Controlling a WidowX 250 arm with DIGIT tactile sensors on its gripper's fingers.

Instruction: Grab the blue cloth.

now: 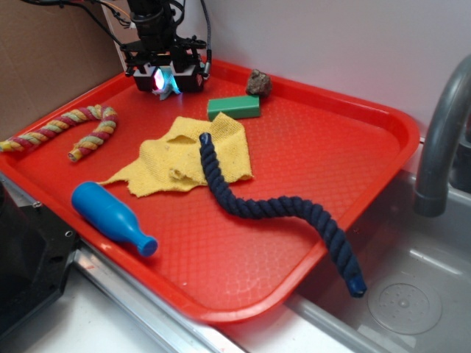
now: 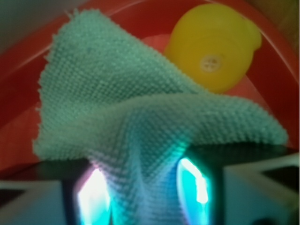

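The blue cloth, a pale teal terry rag, fills most of the wrist view and bunches into a ridge that runs down between the two lit fingers. My gripper is shut on that fold. In the exterior view the gripper stands at the tray's far left corner, and only a small teal tip of the blue cloth shows under it.
On the red tray lie a yellow cloth, a dark navy rope, a blue bottle-shaped toy, a green block, a brown lump and a striped rope. A yellow round object lies behind the cloth. A sink faucet stands right.
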